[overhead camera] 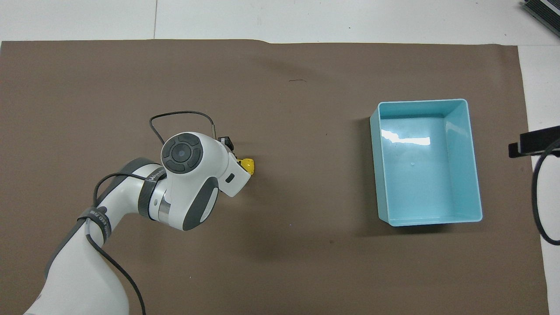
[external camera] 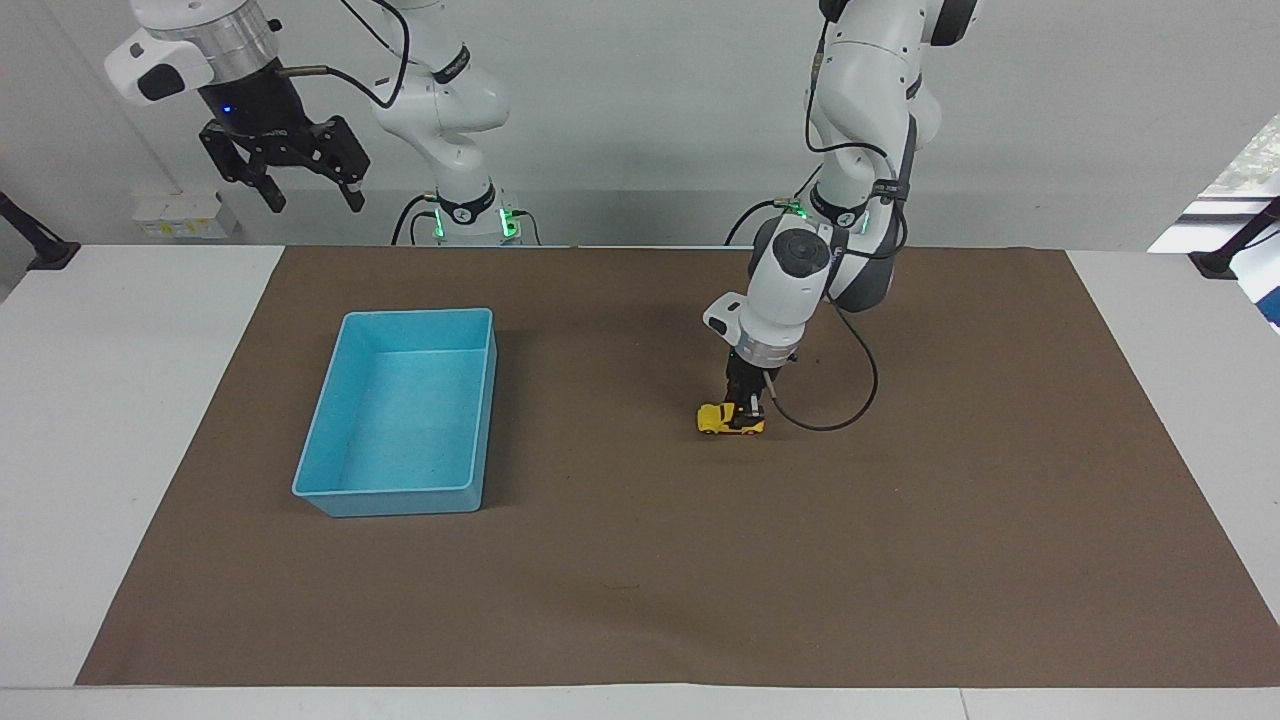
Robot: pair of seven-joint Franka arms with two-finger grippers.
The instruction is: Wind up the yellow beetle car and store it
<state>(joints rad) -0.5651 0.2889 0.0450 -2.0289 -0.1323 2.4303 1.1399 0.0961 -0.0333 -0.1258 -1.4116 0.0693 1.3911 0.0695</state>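
Observation:
The yellow beetle car (external camera: 722, 421) stands on its wheels on the brown mat (external camera: 640, 580), near the middle of the table. My left gripper (external camera: 745, 408) comes down onto its end and is shut on it. From overhead only the car's yellow nose (overhead camera: 248, 164) shows past the left wrist, which hides the fingers. My right gripper (external camera: 283, 172) hangs open and high in the air at the right arm's end, holding nothing. That arm waits.
A light-blue tray (external camera: 390, 496) sits on the mat toward the right arm's end, with nothing in it; its wall (overhead camera: 381, 175) faces the car across bare mat. White tabletop borders the mat on both ends.

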